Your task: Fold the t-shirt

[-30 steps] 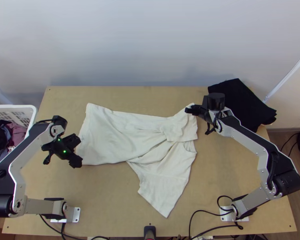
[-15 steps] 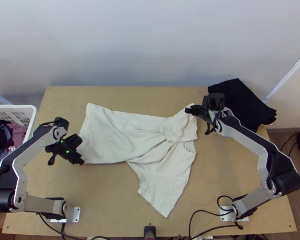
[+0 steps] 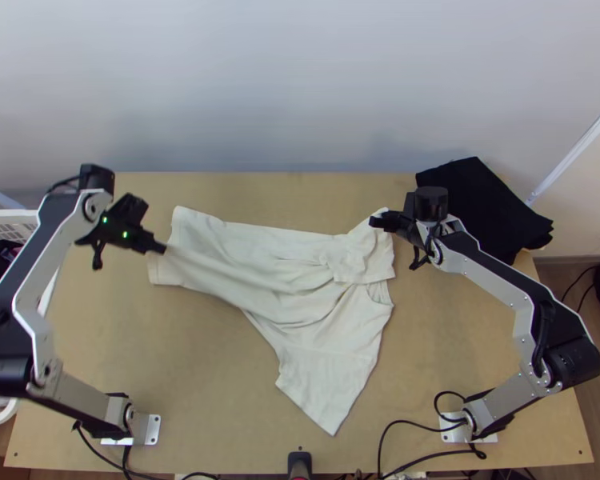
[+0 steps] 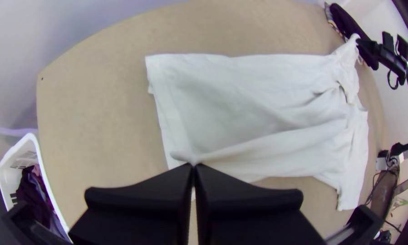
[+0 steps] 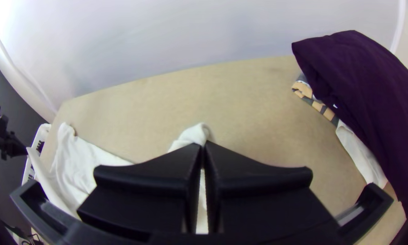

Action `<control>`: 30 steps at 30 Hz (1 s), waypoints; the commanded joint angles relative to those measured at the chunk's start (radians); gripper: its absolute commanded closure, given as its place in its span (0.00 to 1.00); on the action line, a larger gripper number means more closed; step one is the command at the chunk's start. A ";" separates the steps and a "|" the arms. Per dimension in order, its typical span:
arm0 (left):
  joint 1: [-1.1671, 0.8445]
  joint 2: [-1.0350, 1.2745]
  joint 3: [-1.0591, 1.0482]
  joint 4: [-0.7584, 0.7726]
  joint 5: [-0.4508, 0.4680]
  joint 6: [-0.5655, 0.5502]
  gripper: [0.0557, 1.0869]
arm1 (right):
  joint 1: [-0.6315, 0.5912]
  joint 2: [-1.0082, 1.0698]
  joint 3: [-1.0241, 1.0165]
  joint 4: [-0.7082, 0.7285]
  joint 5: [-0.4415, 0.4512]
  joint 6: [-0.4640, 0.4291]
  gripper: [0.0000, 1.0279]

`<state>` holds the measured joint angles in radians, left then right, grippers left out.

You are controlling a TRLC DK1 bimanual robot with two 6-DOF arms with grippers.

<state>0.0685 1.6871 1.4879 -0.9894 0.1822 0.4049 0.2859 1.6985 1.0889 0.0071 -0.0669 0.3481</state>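
White T-shirt (image 3: 300, 280) lies rumpled on bench (image 3: 212, 392); left end effector (image 3: 163, 249) clamps its lifted hem, right end effector (image 3: 374, 222) clamps a far corner

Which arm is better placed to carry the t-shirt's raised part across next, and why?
Probably the left: the left gripper pinches that part of the t-shirt, while the right gripper holds a corner at the opposite end.

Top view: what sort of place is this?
Probably a robot test bench for laundry folding: two mounted arms, a white t-shirt on a wooden table, and a basket of clothes.
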 commanded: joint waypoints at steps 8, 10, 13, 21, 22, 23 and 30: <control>-0.059 0.209 0.270 0.107 0.010 -0.244 0.96 | 0.004 0.021 -0.026 0.013 0.010 0.022 0.97; -0.072 0.247 0.311 0.135 0.010 -0.284 0.96 | 0.004 0.026 -0.027 0.014 0.010 0.022 0.97; -0.091 0.313 0.380 0.146 0.008 -0.324 0.96 | 0.007 0.029 -0.027 0.014 0.010 0.023 0.97; -0.128 0.450 0.523 0.163 0.005 -0.387 0.96 | 0.009 0.038 -0.026 0.016 0.012 0.023 0.97; -0.131 0.467 0.535 0.163 0.000 -0.390 0.96 | 0.009 0.039 -0.024 0.016 0.012 0.022 0.97; -0.136 0.482 0.542 0.163 -0.001 -0.391 0.96 | 0.009 0.041 -0.024 0.016 0.012 0.022 0.97; -0.138 0.537 0.572 0.164 0.003 -0.394 0.19 | 0.009 0.050 -0.017 0.016 0.022 0.022 0.77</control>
<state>-0.0685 2.1960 2.0117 -0.8139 0.1799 0.0181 0.2878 1.7317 1.0855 0.0135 -0.0566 0.3481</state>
